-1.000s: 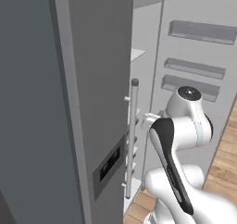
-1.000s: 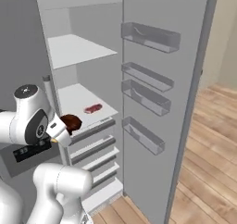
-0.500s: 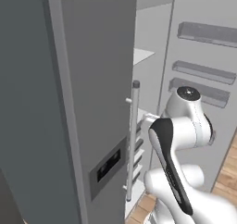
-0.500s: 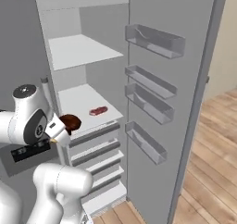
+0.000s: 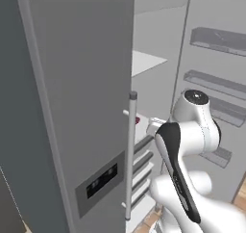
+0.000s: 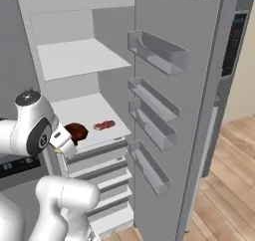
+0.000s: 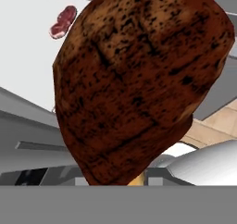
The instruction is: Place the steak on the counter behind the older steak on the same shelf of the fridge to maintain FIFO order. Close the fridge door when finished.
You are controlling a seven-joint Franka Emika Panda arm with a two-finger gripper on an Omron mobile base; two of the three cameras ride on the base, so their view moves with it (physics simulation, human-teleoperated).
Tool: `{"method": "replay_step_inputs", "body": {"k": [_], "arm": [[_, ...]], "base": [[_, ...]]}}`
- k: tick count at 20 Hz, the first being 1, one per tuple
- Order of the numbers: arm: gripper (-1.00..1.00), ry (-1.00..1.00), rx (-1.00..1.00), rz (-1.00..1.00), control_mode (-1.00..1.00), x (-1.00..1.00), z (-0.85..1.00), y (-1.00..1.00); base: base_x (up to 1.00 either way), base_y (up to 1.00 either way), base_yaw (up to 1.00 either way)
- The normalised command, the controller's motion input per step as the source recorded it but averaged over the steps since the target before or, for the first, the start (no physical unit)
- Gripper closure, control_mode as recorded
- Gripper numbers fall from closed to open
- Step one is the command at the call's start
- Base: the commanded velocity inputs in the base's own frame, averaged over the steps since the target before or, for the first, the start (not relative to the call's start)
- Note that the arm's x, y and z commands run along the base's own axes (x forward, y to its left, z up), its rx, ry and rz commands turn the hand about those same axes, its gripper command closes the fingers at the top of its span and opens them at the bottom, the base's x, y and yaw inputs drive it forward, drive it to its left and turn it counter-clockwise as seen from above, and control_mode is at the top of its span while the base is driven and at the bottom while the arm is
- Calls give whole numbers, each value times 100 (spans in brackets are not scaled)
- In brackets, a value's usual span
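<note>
Fingertips hidden behind steak [image 7: 139,84] in hand view. Older steak [image 5: 137,120] mostly hidden by fridge's display-panel door [image 5: 81,107] edge, left base view.

base views flank fridge [image 6: 199,110], hand view close

I hold dark brown steak [image 6: 76,132] at front edge of shelf [image 6: 82,111]; older steak [image 6: 103,125], pink-red, lies flat further in.

No legible text or labels anywhere
</note>
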Motion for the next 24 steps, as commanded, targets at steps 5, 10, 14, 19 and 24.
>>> {"method": "replay_step_inputs", "body": {"k": [5, 10, 14, 19, 24], "arm": [[100, 0, 0, 0, 100, 0, 0, 0], [100, 0, 0, 0, 100, 0, 0, 0], [100, 0, 0, 0, 100, 0, 0, 0], [100, 0, 0, 0, 100, 0, 0, 0], [100, 0, 0, 0, 100, 0, 0, 0]], "base": [[34, -30, 34], [48, -12, 32], [38, -18, 30], [44, -29, 28], [53, -30, 24]]}}
